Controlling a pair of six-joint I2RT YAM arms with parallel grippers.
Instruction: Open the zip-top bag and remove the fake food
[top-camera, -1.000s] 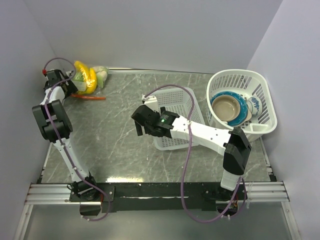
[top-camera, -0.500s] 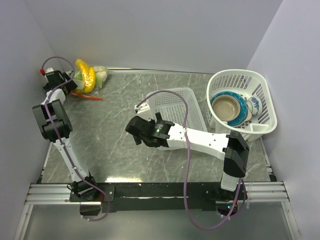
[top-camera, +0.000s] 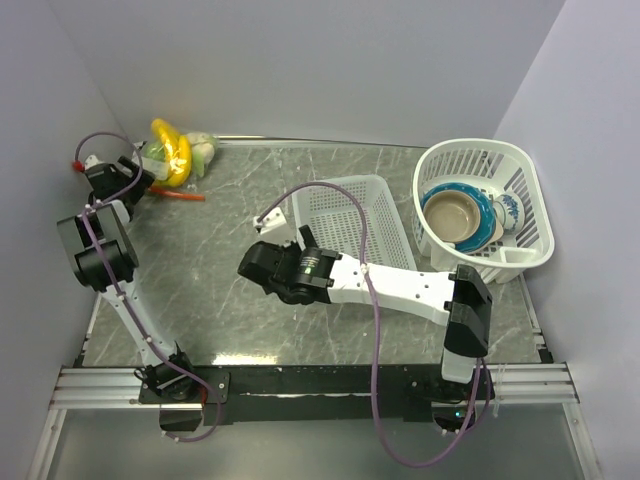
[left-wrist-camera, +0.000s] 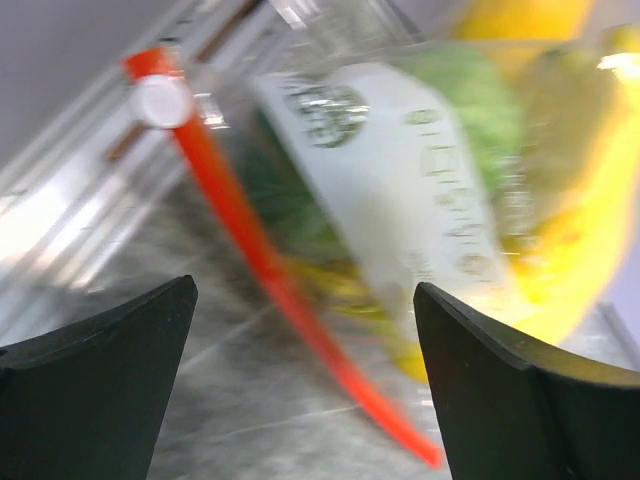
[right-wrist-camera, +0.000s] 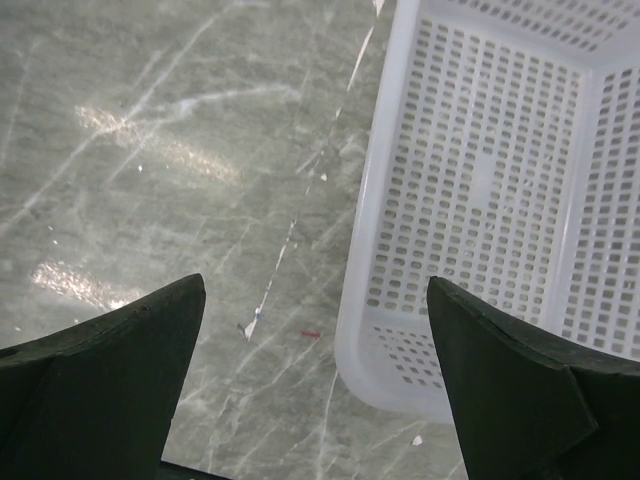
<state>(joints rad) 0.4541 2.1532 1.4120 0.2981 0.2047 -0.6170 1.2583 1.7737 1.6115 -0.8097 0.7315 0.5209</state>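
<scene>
- Grey marbled table (top-camera: 230, 200) between lilac walls: the zip-top bag (top-camera: 192, 152) lies in the far-left corner against the back wall, with a yellow banana bunch (top-camera: 170, 150) showing inside.
- Its orange-red zip strip (top-camera: 180, 196) runs roughly left to right along the bag's near side, so the mouth faces the arms.
- The left gripper (top-camera: 136, 178) is spread wide and holds nothing, just beside the strip's left end, near the white slider (left-wrist-camera: 160, 100).
- The right gripper (top-camera: 248, 268) gapes empty over bare table beside the white slotted basket (top-camera: 345, 188).

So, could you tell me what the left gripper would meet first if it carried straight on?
Probably the zip-top bag, at its orange-red zip strip, which sits centred ahead of the open left gripper; depth is unclear.
</scene>
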